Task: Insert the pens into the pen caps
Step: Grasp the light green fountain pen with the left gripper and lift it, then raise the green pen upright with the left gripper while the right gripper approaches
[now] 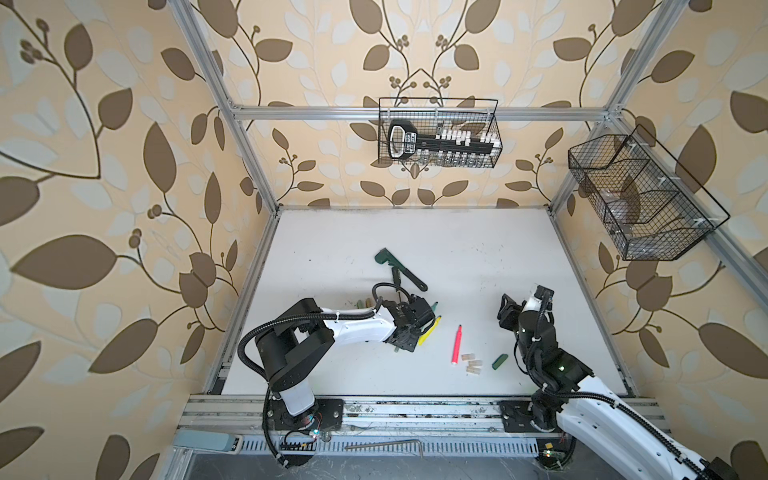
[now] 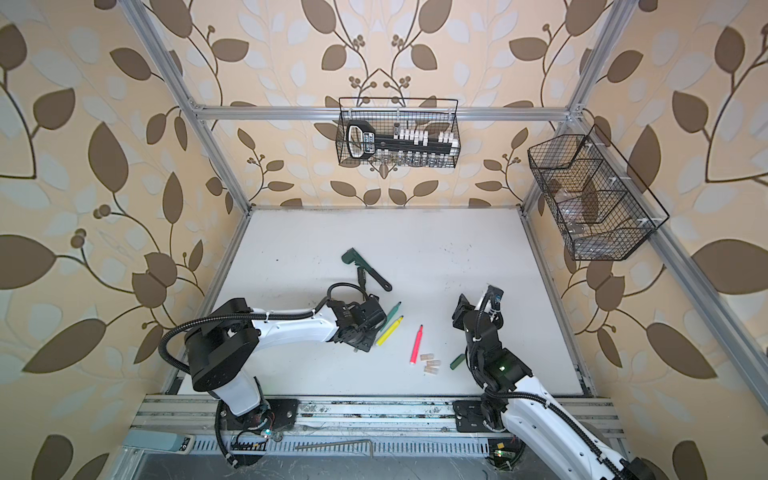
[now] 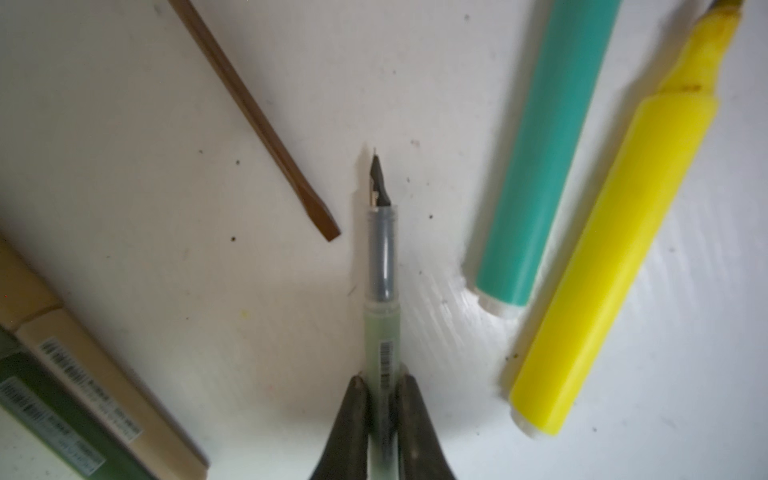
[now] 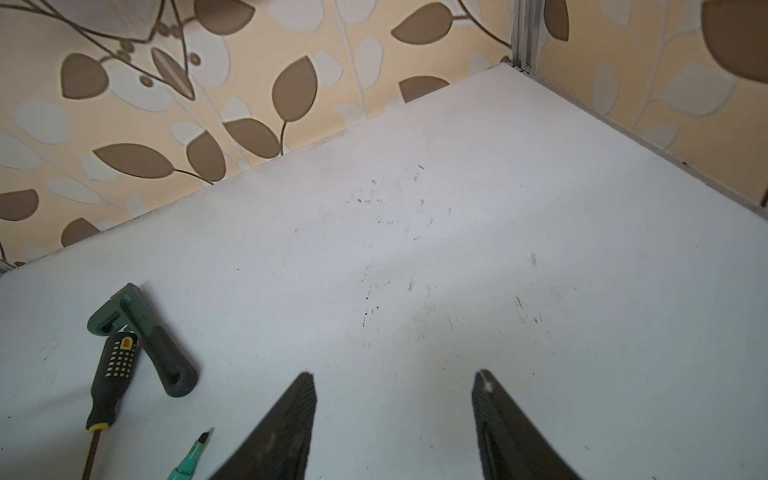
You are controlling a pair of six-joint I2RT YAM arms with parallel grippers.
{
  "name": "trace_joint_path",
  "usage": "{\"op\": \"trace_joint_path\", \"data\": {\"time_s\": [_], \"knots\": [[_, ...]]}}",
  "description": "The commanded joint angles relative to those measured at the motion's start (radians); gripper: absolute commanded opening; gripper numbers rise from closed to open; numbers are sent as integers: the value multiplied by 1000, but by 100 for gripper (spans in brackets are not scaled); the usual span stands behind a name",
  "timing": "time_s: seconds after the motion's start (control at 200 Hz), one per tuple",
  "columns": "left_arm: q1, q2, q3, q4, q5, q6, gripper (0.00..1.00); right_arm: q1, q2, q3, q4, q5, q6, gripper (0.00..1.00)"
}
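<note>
Grey-green pen point(image 3: 381, 332), nib bare, sat clamped in the left gripper point(image 3: 382, 384) at lower centre of the left wrist view; the right gripper point(image 4: 395, 380) gaped empty. Beige caps point(image 1: 473, 363) lay loose, so seemingly not every pen was capped yet.

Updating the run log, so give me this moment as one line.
left gripper: shut on grey-green pen, nib uncapped | right gripper: open, empty | phase: pen grasped, cap not yet on

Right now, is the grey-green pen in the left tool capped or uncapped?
Uncapped: the left wrist view shows the grey-green pen, gripped by the left tool, with its dark nib bare and no cap on it.
</note>
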Motion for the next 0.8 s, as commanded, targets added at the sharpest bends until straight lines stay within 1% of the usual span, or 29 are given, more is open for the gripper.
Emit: {"op": "trace_joint_path", "data": {"time_s": [0.0,0.135,0.19,0.345,0.435,0.47,0.565,0.645,0.705,0.72,0.795], "knots": [[-2,41,-2,-61,-21,-19,6,-4,1,-15,11,-10,6,61],[8,10,3,-71,-16,-25,0,-4,1,-15,11,-11,6,61],[17,-6,5,-71,1,-26,0,-6,-1,-15,11,-11,6,61],[49,-50,41,-53,114,-18,0,-6,0,-16,12,-14,5,61],[76,-84,117,-80,173,18,0,-6,1,-17,15,-20,3,61],[87,-98,157,-98,179,38,0,-6,1,-16,15,-22,3,61],[118,-148,235,-98,132,75,0,-6,0,-18,17,-28,1,61],[143,-210,216,-12,46,107,0,-6,0,-18,16,-28,1,61],[144,-256,153,93,-41,164,0,-6,-1,-18,18,-29,1,63],[144,-295,126,131,-54,182,0,-5,-1,-18,19,-29,2,63],[139,-393,-65,358,-118,244,0,-5,7,-17,25,-36,-2,65]]}}
